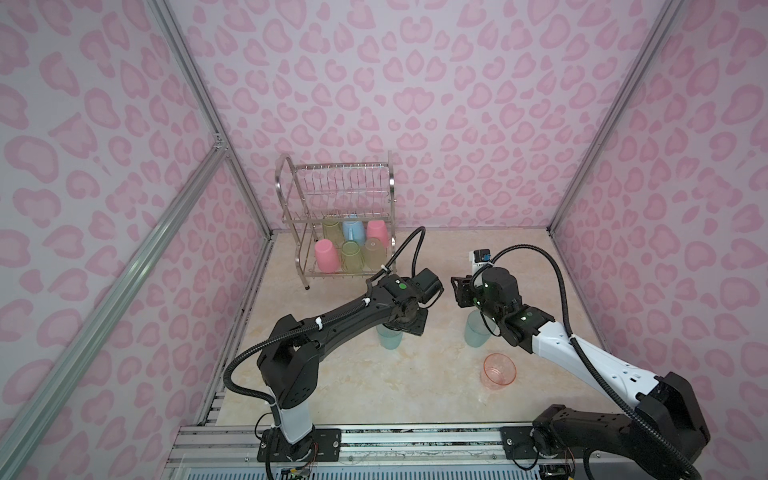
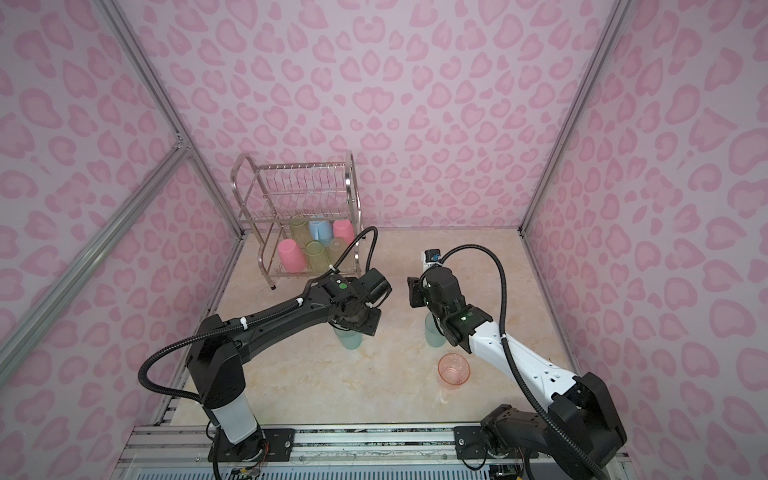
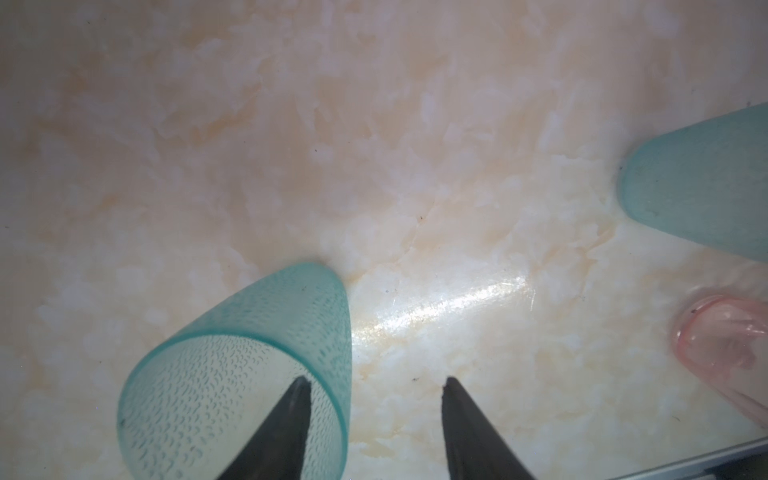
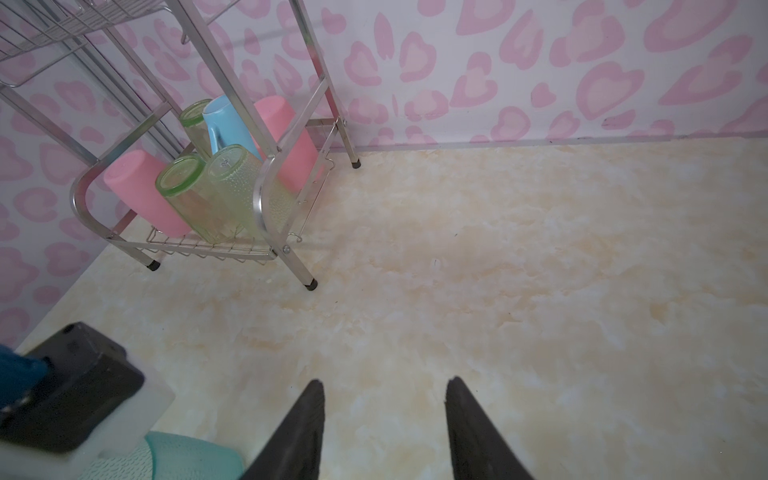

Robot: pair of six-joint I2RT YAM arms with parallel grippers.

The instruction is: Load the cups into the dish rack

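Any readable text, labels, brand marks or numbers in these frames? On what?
None readable.
Base of the green cup in the dish rack: a faint moulded mark, too blurred to read.
No other lettering shows in any view.

Shiny chrome rack [image 4: 257, 199], glossy tabletop [image 3: 415, 166]
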